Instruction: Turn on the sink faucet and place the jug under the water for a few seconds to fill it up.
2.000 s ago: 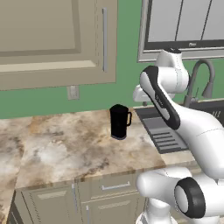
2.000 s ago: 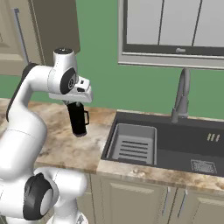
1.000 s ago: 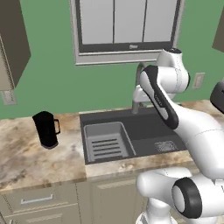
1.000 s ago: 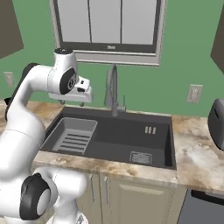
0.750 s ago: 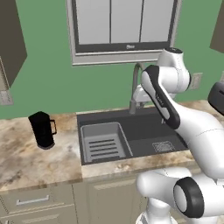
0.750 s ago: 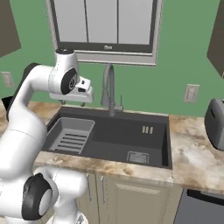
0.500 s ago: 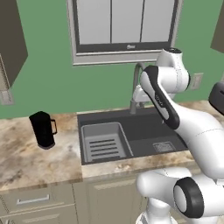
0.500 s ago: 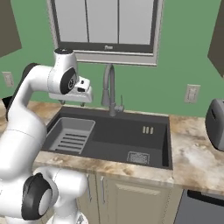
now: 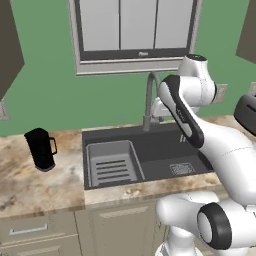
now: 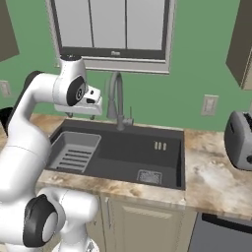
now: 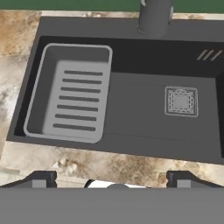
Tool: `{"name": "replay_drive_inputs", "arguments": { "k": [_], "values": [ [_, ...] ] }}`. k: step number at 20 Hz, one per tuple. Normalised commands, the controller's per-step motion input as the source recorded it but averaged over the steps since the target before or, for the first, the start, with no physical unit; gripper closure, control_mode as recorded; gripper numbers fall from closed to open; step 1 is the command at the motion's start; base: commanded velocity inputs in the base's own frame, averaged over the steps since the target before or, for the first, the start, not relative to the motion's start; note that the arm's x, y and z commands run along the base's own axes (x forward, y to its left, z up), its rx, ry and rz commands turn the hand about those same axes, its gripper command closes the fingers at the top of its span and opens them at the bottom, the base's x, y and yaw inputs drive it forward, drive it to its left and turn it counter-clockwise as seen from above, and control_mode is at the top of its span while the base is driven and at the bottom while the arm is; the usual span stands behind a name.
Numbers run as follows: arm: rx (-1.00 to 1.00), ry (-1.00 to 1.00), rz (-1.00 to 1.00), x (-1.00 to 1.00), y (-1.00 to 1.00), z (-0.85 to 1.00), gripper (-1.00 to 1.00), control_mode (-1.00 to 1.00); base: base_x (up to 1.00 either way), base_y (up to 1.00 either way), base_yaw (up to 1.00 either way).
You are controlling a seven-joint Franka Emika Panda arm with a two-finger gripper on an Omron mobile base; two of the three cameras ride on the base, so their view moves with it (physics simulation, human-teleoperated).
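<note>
Since no blue stream falls from the sink faucet [image 9: 149, 98] and the basin lies dry, the task looks barely begun: by my reading the tap has yet to be turned on, and the jug has yet to be picked up, carried under the spout and held there to fill.

Going left to right in the left base view, the black jug [image 9: 41, 149] stands upright on the marbled surface [image 9: 35, 181] at about 9 o'clock, its loop handle toward the sink [image 9: 150, 152], well apart from the basin and touched by nothing. Next comes the ribbed tray insert [image 9: 110, 163] in the basin's left half, then the gooseneck faucet rising at 12 o'clock behind the rim, then the square drain grate [image 9: 180, 168] at about 3 o'clock of the tray. The pincer [image 11: 112, 178] hangs above the front rim of the sink, near the faucet and looking down into the basin; its two dark tips sit wide apart with nothing between them, so it is released and empty. Far right in the right base view, a silver toaster [image 10: 239, 133] rests on the surface.

A small white mark sits on the window frame [image 9: 144, 52], too tiny to read; no other writing or brand is legible.
</note>
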Motion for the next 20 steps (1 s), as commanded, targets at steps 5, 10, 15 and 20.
{"name": "replay_drive_inputs", "arguments": {
  "k": [5,10,15,20],
  "values": [
    [0.0,0.0,0.0,0.0,0.0,0.0,-1.0,1.0,0.04,-0.55,0.0],
    [0.0,0.0,0.0,0.0,0.0,0.0,-1.0,1.0,0.09,-0.22,0.0],
    [0.0,0.0,0.0,0.0,0.0,0.0,-1.0,1.0,0.0,-0.03,0.0],
    [0.0,0.0,0.0,0.0,0.0,0.0,-1.0,1.0,0.01,0.0,0.0]
  ]
}}
